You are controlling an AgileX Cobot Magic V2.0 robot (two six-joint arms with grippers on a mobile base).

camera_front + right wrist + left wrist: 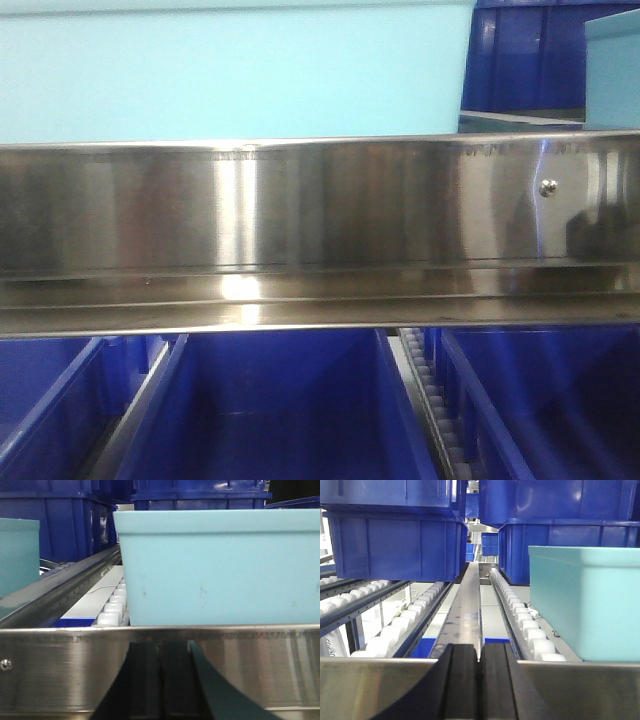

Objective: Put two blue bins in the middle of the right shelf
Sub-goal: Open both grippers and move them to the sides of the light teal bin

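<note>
Left bin [230, 70] and right bin [612, 70] sat on the shelf [470, 605] rollers [520, 620].
Left hand [480, 652] and right hand [160, 652] were at the front rail [300, 200], fingers [462, 680] pressed together, seemingly empty; dark bins [280, 400] below.

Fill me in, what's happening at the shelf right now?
One pale blue bin sits on rollers just behind the front rail of the steel shelf; a second pale blue bin sits a lane to its left. The left gripper and right gripper hold nothing, fingers pressed together, in front of that rail. Dark blue bins sit elsewhere on the rack.
</note>
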